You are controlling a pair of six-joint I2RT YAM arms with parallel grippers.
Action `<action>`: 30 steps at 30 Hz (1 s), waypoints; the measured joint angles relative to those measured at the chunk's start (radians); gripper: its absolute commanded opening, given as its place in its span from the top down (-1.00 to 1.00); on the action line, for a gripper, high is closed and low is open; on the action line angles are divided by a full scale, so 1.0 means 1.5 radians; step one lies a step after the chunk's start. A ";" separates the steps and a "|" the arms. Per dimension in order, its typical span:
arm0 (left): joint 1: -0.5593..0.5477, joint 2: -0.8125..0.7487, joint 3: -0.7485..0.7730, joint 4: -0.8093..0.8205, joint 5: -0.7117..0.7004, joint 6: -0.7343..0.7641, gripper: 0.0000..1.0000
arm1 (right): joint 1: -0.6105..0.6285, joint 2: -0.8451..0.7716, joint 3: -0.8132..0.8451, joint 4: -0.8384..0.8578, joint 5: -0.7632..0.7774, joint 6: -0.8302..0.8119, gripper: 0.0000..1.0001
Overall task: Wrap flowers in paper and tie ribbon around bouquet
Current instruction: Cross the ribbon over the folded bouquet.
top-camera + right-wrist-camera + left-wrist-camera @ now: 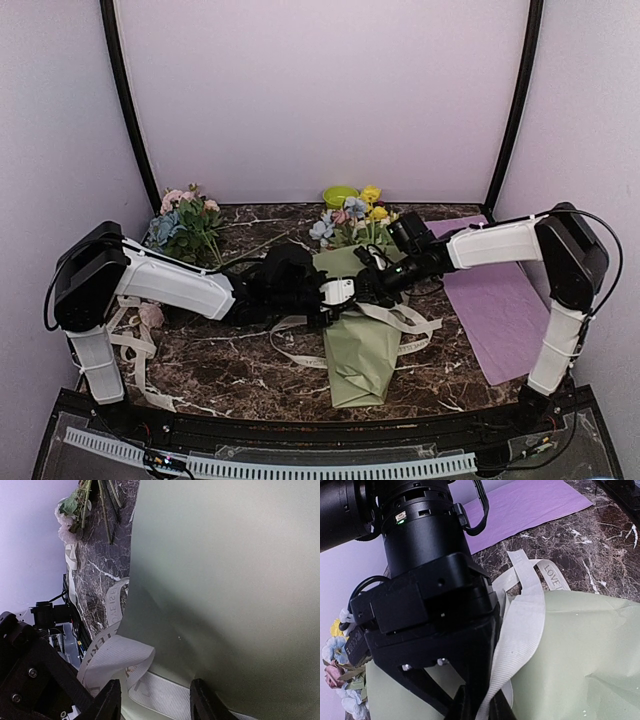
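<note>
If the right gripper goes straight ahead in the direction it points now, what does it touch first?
Most likely the ribbon, which lies across the gap between the open fingers of the right gripper, with the sage-green paper right behind it. How close they are is hard to tell.

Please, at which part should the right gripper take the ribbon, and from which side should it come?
Grip the ribbon at its curled loop beside the paper cone, probably from above, one finger each side of the fold. There it lifts off the surface; elsewhere it lies flat. The right gripper is open just by it; the left gripper holds another stretch.
</note>
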 measured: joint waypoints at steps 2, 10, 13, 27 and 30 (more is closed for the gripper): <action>0.000 0.000 -0.001 0.006 0.001 -0.003 1.00 | -0.001 -0.003 0.002 -0.006 0.000 -0.001 0.06; 0.001 0.000 -0.006 0.017 0.020 -0.007 0.99 | -0.001 -0.003 0.002 -0.012 0.004 -0.001 0.04; 0.001 0.000 -0.006 0.012 0.021 -0.008 0.92 | 0.004 0.001 0.003 -0.011 0.009 -0.001 0.04; 0.000 0.004 -0.010 -0.019 0.014 -0.030 0.50 | -0.012 0.031 0.004 0.016 0.068 0.005 0.08; 0.000 0.004 -0.012 -0.019 0.012 -0.035 0.67 | -0.013 0.033 0.003 0.023 0.070 0.006 0.08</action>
